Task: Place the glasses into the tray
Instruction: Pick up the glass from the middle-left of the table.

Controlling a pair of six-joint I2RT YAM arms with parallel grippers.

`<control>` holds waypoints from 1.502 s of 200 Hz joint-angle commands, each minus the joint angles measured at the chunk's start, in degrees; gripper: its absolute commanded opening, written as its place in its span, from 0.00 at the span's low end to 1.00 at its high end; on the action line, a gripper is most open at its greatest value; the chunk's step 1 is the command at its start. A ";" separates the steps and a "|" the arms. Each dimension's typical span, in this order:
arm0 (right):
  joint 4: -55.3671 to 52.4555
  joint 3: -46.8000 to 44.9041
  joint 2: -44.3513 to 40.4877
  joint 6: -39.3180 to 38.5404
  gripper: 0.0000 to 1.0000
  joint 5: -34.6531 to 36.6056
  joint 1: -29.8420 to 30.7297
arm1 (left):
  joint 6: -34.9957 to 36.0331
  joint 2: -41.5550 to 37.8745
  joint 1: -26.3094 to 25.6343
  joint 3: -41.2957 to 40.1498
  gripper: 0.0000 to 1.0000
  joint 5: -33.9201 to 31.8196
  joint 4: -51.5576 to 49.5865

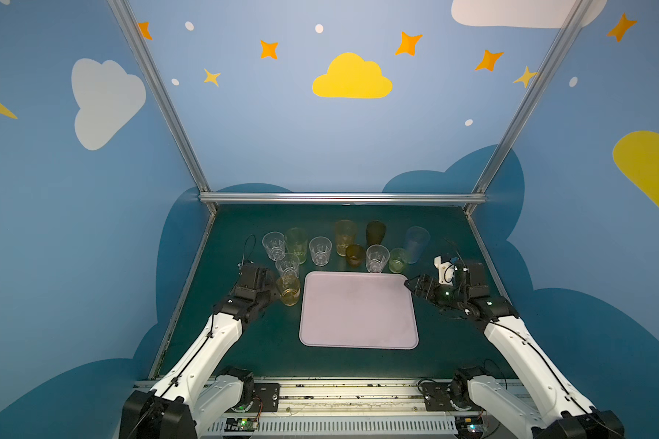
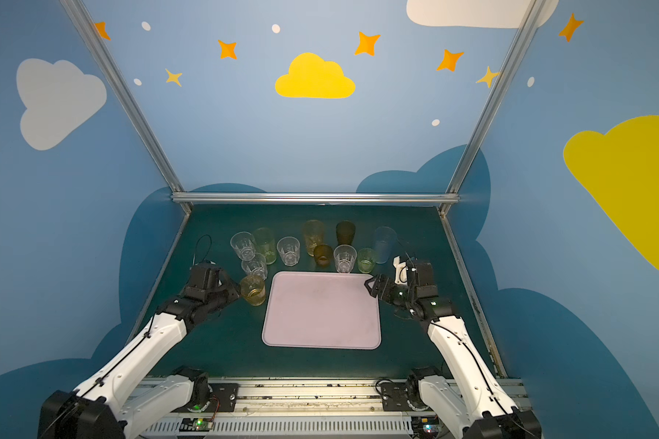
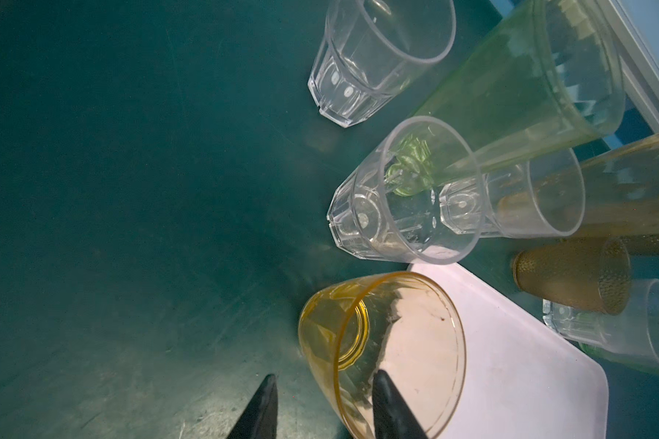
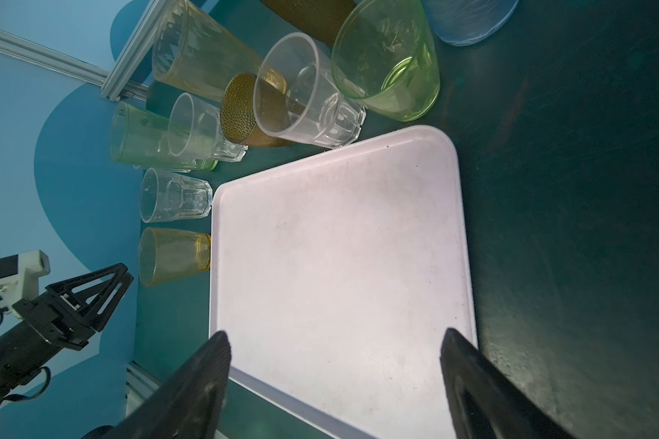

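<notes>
The pale pink tray (image 1: 358, 309) (image 2: 320, 309) (image 4: 339, 247) lies empty mid-table. A short amber glass (image 1: 289, 290) (image 2: 253, 290) (image 3: 381, 342) stands just off its left edge. My left gripper (image 3: 325, 374) straddles that glass's near wall, one finger inside and one outside, with a gap showing on the outer side. Behind the tray stand several glasses: clear faceted ones (image 1: 287, 265) (image 1: 320, 251) (image 1: 377, 258), a tall green (image 1: 296, 243), a tall amber (image 1: 345, 232), a dark brown (image 1: 376, 232) and a pale blue (image 1: 416, 243). My right gripper (image 1: 409, 285) (image 4: 335, 332) hangs open over the tray's right far corner, holding nothing.
A short brown glass (image 1: 355, 255) and a short green glass (image 1: 398, 260) stand close to the tray's far rim. The glasses are packed tightly, some touching. An aluminium frame rail (image 1: 343, 197) bounds the back of the green table.
</notes>
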 commanded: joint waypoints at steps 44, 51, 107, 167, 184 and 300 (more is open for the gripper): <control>0.18 1.63 0.96 0.75 0.87 1.07 0.95 | 1.76 7.05 0.26 2.34 0.28 1.96 0.83; 0.08 1.62 0.96 0.75 0.87 1.14 1.02 | 1.83 7.68 0.27 2.48 0.24 1.92 0.84; -0.25 1.63 1.47 1.45 0.87 1.79 1.13 | 2.26 8.78 0.27 3.44 0.04 1.74 -0.30; 0.58 1.98 3.58 2.25 0.86 0.85 1.15 | 2.65 5.59 0.21 4.87 0.04 3.46 -3.82; 1.09 1.88 3.77 2.34 0.87 0.54 1.31 | 3.18 4.17 0.05 6.00 0.04 4.61 -6.04; 3.76 -2.71 -0.02 2.60 0.87 0.14 1.70 | 2.81 -1.12 -9.90 8.20 0.08 7.72 -15.88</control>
